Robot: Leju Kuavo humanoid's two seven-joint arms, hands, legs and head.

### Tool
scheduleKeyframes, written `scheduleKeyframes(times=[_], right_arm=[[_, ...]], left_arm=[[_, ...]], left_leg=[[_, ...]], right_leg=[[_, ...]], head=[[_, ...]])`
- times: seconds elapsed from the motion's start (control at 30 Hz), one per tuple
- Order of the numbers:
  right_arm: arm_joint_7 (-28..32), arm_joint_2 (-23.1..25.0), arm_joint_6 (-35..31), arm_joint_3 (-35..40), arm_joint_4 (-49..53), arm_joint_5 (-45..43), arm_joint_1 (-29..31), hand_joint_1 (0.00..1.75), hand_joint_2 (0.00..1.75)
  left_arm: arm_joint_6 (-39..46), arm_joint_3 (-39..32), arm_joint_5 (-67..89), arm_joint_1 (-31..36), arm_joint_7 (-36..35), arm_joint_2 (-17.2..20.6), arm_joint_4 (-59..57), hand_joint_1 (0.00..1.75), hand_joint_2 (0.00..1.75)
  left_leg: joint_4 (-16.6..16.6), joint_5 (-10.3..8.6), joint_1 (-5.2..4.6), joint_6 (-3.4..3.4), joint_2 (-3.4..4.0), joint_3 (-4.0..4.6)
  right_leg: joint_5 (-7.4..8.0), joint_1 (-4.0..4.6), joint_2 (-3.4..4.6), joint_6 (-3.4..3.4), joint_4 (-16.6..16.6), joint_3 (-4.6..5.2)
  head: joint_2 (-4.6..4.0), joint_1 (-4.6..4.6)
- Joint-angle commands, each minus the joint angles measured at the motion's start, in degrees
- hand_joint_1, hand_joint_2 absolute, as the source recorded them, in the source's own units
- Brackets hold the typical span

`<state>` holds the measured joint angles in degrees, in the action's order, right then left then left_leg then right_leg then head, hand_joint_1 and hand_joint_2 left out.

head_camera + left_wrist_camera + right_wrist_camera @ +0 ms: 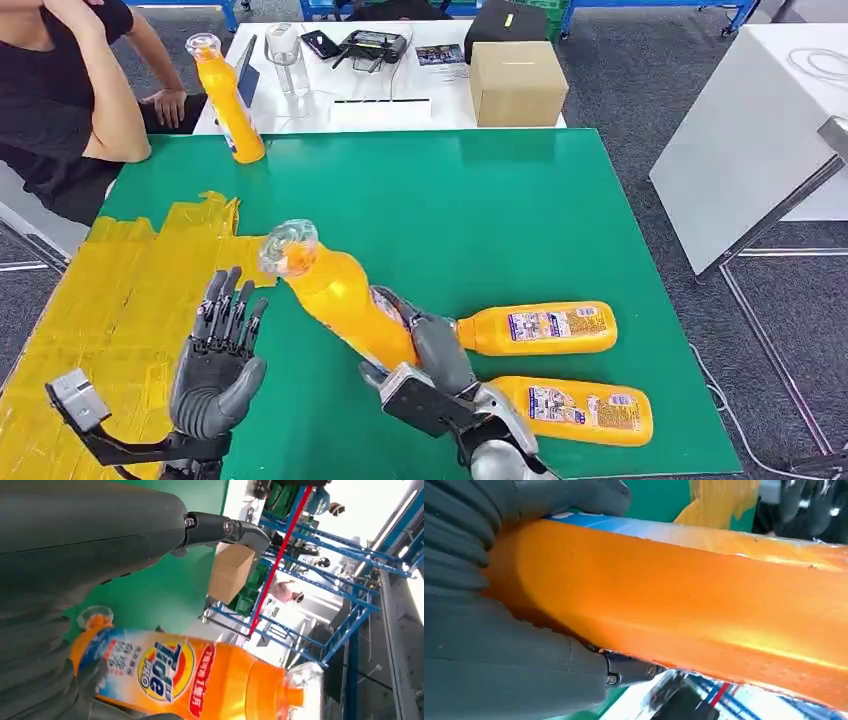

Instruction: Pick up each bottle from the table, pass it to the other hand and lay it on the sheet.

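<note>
- Head view: we hold a bottle (340,300) in our right hand (425,345), fingers wrapped tight round its lower part. It is off the table (480,200), tilted, clear cap toward our left hand (220,350).
- Our left hand is close beside the bottle, holding nothing, fingers apart and pointing up.
- Two more bottles (540,328) (575,410) lie flat just right of our right hand.
- One bottle (228,98) stands at the far left corner.
- Our yellow sheet (110,300) lies on the left.
- A person (70,90) sits past that corner.
</note>
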<state>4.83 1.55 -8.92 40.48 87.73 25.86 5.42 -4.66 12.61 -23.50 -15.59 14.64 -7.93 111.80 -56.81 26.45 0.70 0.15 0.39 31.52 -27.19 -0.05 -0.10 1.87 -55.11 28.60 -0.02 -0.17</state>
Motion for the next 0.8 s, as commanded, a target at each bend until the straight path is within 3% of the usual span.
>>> scheduleKeyframes(times=[0.03, 0.8], right_arm=[[-1.4, -0.3, 2.1, 6.1, -5.6, 0.7, 5.0, 1.75, 1.75], [-2.7, -0.7, 4.5, 9.5, -7.4, 2.0, 7.0, 1.75, 1.75]], left_arm=[[-0.1, 2.0, -1.2, 0.3, -0.7, 1.9, -1.8, 0.0, 1.75], [-2.3, 4.4, -4.2, -0.9, -1.7, 3.5, -1.7, 0.0, 1.75]], left_leg=[[0.1, -0.01, -0.02, 0.03, 0.07, -0.15], [0.1, 0.0, -0.03, 0.03, 0.02, -0.14]], right_leg=[[0.04, -0.02, 0.1, -0.01, 0.1, -0.11], [0.01, -0.03, 0.05, -0.01, 0.1, -0.11]], head=[[0.0, 0.0], [0.0, 0.0]])
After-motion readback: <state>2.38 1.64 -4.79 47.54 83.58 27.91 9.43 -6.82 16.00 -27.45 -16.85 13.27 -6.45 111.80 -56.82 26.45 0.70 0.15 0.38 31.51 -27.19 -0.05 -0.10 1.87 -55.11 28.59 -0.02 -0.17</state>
